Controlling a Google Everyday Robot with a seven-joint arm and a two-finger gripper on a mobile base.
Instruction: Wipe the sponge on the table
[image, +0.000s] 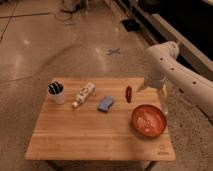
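A glossy, speckled floor stretches behind a low table with a light plank top and a small dark logo at its near right corner. The sponge, a small flat blue pad, lies on the table near the middle, towards the far side, with nothing touching it. Just to its left a white bottle lies on its side at a slant, and further left a white cup stands upright with dark things in it. To the sponge's right lies a small red object, and nearer the front right sits a red bowl. The robot's white arm comes in from the right and bends down over the table's far right edge. Its pincer hangs there, beyond the bowl and well apart from the sponge; it is open.
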